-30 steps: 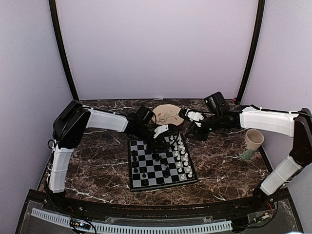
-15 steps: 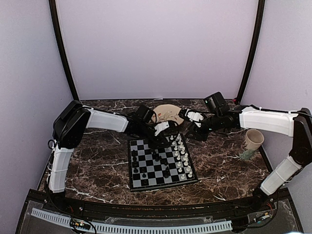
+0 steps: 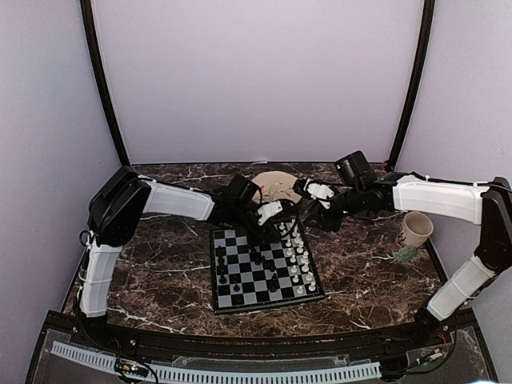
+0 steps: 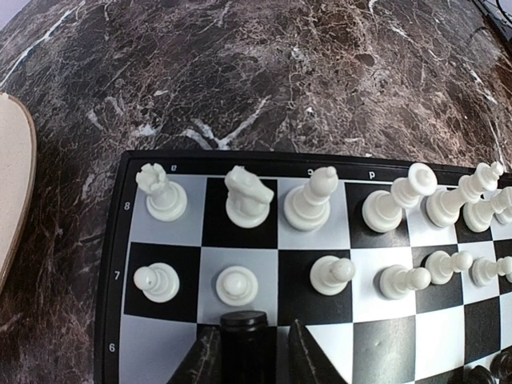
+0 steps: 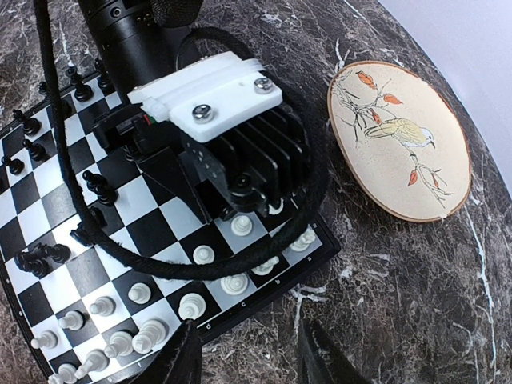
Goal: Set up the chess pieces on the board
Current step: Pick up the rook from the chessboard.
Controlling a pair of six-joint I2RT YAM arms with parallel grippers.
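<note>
left claw (image 4: 252, 338): jaws flank a black chessman (image 4: 243, 322), grip cannot be told | board (image 4: 110, 264) beneath, white pawn (image 4: 237, 284) just ahead | right claw (image 5: 250, 352): jaws apart, empty | risk: off-centre pinch may tip the chessman into that pawn

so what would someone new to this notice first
The small chessboard mid-table stands out, white chess pieces lined in two rows along one edge, black chess pieces scattered over the rest. The left gripper sits low by the white rows with a black piece between its fingers; the right gripper hangs open just off the board, near a beige plate painted with a bird.
</note>
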